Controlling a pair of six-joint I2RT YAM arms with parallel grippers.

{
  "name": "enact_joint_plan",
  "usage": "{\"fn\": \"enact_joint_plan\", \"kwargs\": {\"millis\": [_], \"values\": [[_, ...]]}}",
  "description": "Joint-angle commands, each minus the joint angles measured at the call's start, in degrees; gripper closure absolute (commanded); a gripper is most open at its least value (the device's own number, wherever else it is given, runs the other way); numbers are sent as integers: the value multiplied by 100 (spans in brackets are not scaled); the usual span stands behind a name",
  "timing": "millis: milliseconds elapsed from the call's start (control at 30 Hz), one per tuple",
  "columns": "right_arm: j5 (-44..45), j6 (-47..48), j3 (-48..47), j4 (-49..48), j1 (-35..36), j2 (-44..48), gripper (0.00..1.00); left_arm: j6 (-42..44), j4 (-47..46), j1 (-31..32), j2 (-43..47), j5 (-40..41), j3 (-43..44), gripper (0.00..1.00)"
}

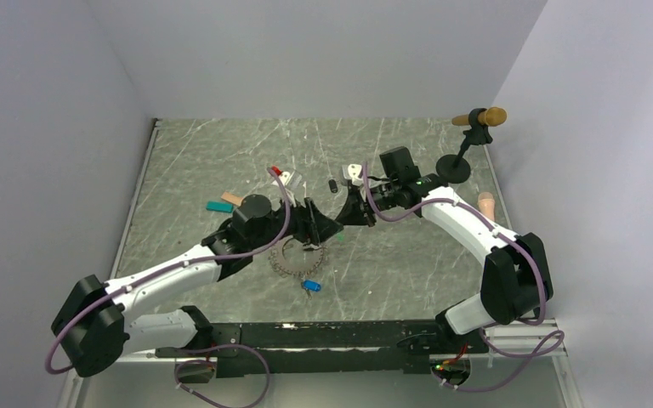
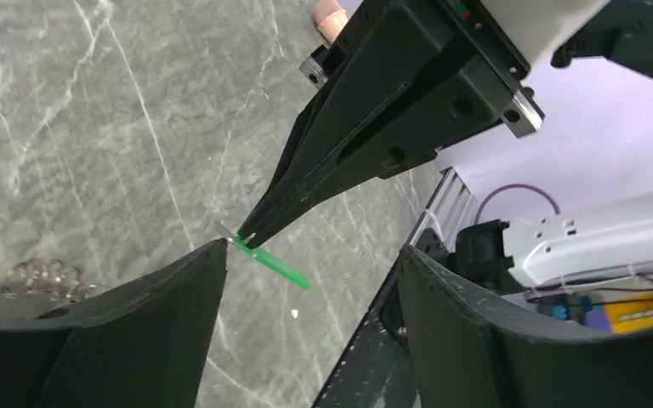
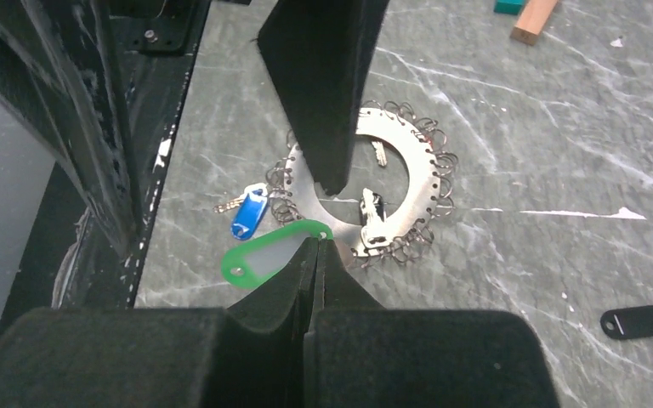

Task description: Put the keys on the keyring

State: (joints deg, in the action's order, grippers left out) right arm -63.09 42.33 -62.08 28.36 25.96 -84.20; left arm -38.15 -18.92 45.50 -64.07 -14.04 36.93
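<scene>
- my right tool [image 3: 316, 245] is clamped shut on the green key [image 3: 268, 252], its tag's long axis pointing toward the counter's [image 3: 561, 170] near edge.
- my left tool [image 2: 315, 255] gapes wide, empty, flanking it.
- the keyring [image 3: 421, 183] lies flat below, the blue key [image 3: 249, 212] just beside it.

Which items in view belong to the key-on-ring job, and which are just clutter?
Part of the job: green plastic-tagged key, pinched in the shut right gripper; blue plastic-tagged key lying on the table; large flat metal keyring fringed with small loops.
Lying about: teal rectangular block; tan rectangular block; black plastic key tag; black round-based stand.
</scene>
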Motion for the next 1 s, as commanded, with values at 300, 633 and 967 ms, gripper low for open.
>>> {"fn": "enact_joint_plan", "kwargs": {"millis": [300,633,967], "values": [[199,-504,44,-541,-11,188,100,-564,1391,276,-906,453,835,45],[39,-246,13,-344,-3,192,100,-171,1329,156,-968,115,783,96],[-685,1170,-125,788,-16,159,100,260,693,-707,-818,-2246,347,100]]}}
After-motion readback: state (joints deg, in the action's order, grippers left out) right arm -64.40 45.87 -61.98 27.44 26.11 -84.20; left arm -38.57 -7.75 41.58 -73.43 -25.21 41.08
